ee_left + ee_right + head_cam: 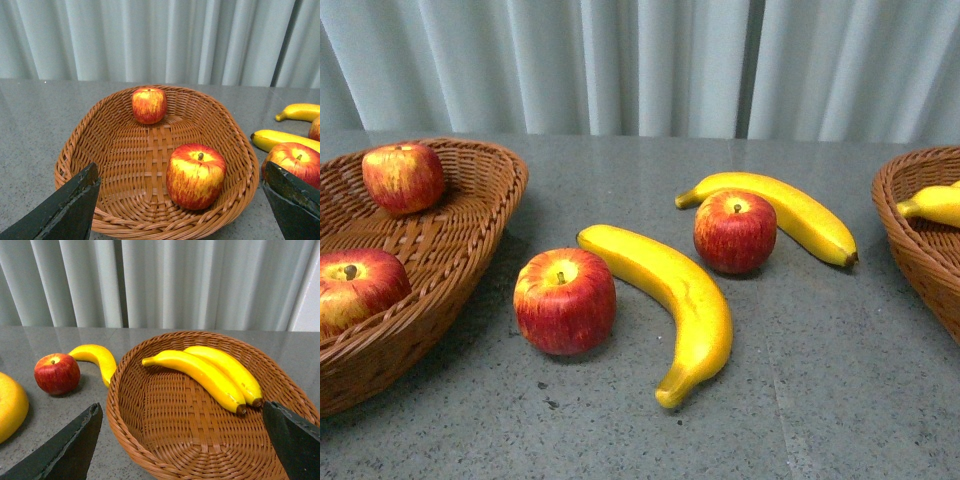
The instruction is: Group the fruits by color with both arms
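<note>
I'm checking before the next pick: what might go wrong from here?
The far glossy red apple sits right by the far yellow banana, perhaps touching; lifting either may set the apple rolling. The near red apple sits close beside the near curved yellow banana, so a grasp on one may knock the other.

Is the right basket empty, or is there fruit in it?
Not empty. The right wrist view shows two bananas lying side by side inside the basket.
</note>
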Controlling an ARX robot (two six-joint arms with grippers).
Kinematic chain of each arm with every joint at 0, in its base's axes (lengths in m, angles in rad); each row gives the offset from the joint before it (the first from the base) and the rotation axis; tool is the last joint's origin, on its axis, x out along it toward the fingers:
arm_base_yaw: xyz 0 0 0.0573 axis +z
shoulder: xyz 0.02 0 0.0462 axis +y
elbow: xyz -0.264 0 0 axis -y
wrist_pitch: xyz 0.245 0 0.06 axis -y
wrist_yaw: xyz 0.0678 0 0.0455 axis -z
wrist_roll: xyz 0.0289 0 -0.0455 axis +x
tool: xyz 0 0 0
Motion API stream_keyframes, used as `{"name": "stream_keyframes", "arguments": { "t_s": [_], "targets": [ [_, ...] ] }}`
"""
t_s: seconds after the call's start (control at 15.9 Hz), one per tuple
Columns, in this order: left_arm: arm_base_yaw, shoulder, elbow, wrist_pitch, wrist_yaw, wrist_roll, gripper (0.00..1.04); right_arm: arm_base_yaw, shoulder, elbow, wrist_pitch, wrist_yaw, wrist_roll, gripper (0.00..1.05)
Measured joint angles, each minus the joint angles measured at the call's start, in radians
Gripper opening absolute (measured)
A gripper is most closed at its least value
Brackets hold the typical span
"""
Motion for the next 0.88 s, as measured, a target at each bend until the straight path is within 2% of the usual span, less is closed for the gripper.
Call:
{"name": "stream_keyframes", "arguments": {
  "t_s": [0.88],
  "targets": [
    [0.0,0.0,0.0,0.0,0.0,0.0,0.98,0.0,0.0,0.0,0.0,0.0,0.0,0.98]
  ]
}}
